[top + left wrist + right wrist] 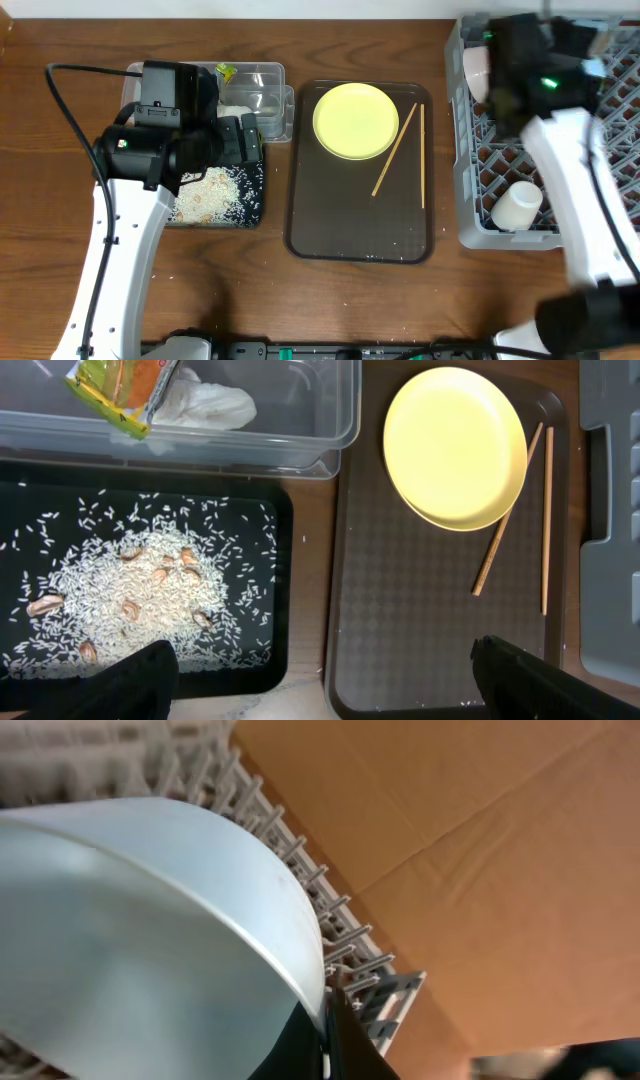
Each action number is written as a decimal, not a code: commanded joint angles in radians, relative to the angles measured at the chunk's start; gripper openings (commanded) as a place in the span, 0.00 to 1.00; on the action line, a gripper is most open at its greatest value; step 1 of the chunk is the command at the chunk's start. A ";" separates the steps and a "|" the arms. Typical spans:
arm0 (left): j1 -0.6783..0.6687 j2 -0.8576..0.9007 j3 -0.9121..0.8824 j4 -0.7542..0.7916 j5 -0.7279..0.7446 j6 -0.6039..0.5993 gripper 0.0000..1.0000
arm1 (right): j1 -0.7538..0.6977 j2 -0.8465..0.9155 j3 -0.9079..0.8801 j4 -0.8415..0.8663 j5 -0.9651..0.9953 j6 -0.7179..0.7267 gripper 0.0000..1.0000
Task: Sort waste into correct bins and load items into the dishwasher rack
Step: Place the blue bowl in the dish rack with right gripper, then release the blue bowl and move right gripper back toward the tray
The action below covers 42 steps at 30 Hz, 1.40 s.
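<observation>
The right gripper (325, 1045) is clamped on the rim of the blue bowl (150, 940) and holds it tilted over the far end of the rack (480, 190). Whether the bowl touches the pegs cannot be told. The bowl appears thin-walled, stiff and smooth, and probably light. A rim pinch suits it, but the glossy wall may slip, so it is best seated between pegs before release. The cup (517, 205) sits in the near part of the rack, the pink bowl (476, 68) at its far left corner. The left gripper (322, 660) hangs empty, fingers wide apart, above the black tray (40, 490), which holds the rice (150, 590). The wrapper (120, 385) and scrap (205, 402) lie in the tub (340, 420) just behind it. The plate (455, 445) and two chopsticks (508, 510) rest on the brown tray (410, 620), not yet loaded. The plate looks rigid and shallow and should be taken at its edge. The chopsticks are thin, light and likely to roll, so each should be pinched near its middle. The wrapper carries green and yellow print, but no words are legible, and no other labels show.
</observation>
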 commanded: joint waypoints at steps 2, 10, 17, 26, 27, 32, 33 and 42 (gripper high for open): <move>0.004 0.002 -0.008 -0.003 -0.013 0.005 0.96 | 0.043 0.096 -0.004 0.025 0.284 -0.022 0.01; 0.004 0.002 -0.008 -0.003 -0.013 0.005 0.96 | 0.063 0.229 -0.004 0.060 0.241 -0.052 0.01; 0.004 0.002 -0.008 -0.003 -0.013 0.005 0.96 | 0.066 0.310 -0.005 0.078 0.173 -0.051 0.01; 0.004 0.002 -0.008 -0.003 -0.012 0.005 0.96 | 0.063 0.384 -0.005 0.106 0.095 -0.051 0.01; 0.004 0.002 -0.008 -0.003 -0.013 0.005 0.96 | 0.063 0.384 -0.005 0.106 0.095 -0.051 0.01; 0.004 0.002 -0.008 -0.003 -0.013 0.005 0.96 | 0.065 0.384 -0.004 0.073 0.126 -0.051 0.01; 0.004 0.002 -0.008 -0.003 -0.013 0.005 0.96 | 0.066 0.384 -0.005 0.059 0.155 -0.051 0.01; 0.004 0.002 -0.008 -0.003 -0.012 0.005 0.96 | 0.072 0.384 -0.005 0.003 0.152 -0.051 0.01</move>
